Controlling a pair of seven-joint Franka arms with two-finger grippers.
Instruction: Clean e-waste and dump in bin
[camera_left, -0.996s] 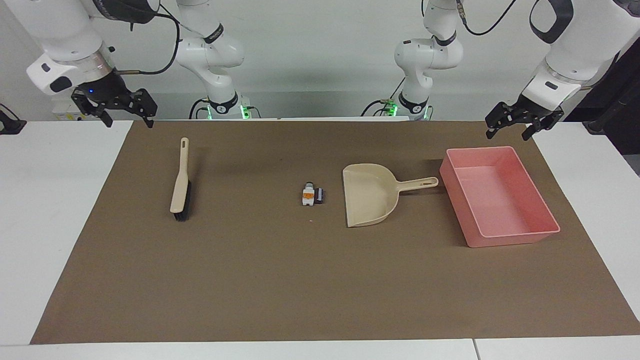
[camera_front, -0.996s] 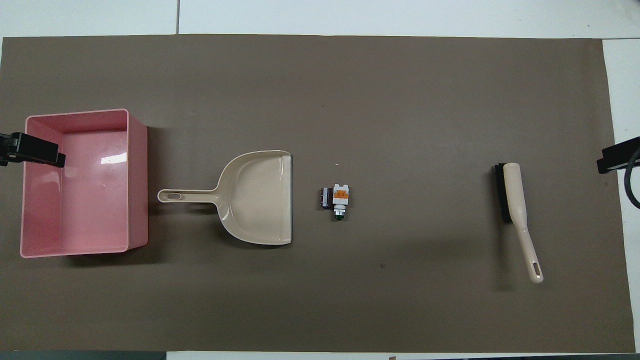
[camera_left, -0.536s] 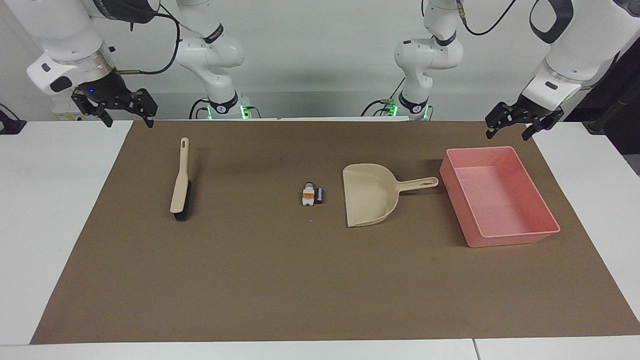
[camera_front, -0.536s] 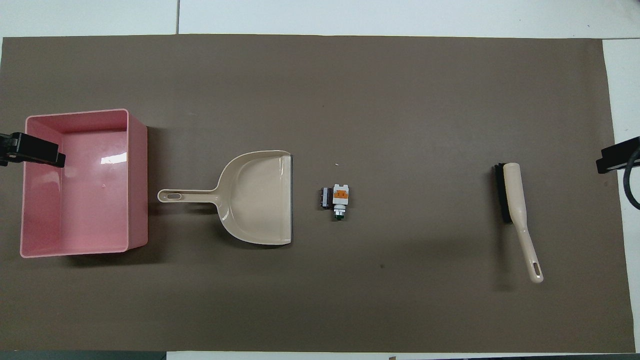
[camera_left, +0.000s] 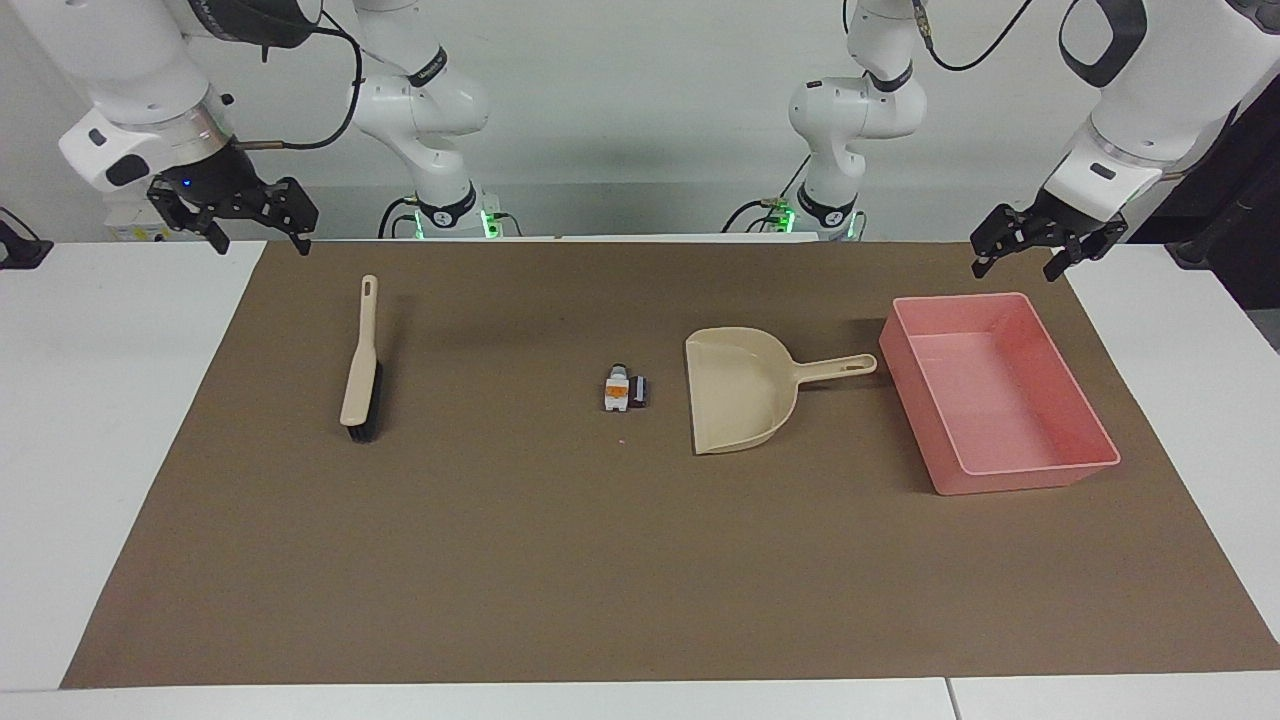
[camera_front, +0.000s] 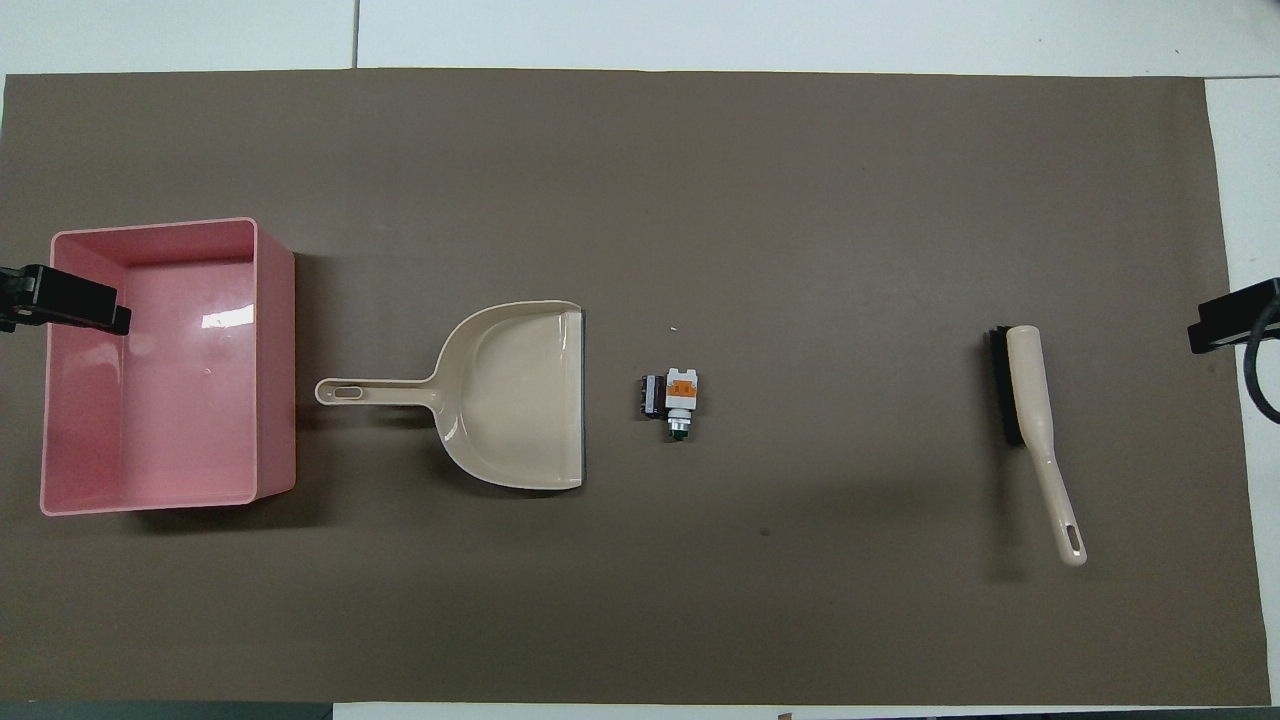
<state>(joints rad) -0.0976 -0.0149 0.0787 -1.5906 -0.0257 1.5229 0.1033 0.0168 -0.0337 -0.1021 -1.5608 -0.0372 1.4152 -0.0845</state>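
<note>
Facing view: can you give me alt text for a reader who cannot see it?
Two pieces of e-waste lie mid-mat between a beige dustpan and a brush, with an empty pink bin by the dustpan's handle. The left gripper hangs open above the bin's end, the right gripper open near the brush.

Both arms raised and apart, left gripper (camera_left: 1022, 259) fingers spread, pointing down; right gripper (camera_left: 252, 237) also spread wide, wrist bent, holding nothing

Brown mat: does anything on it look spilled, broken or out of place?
Nothing stands out. The e-waste lies by the dustpan mouth, the bin stands upright and empty, and the brush lies flat. Only one tiny pale speck lies loose near the e-waste.
</note>
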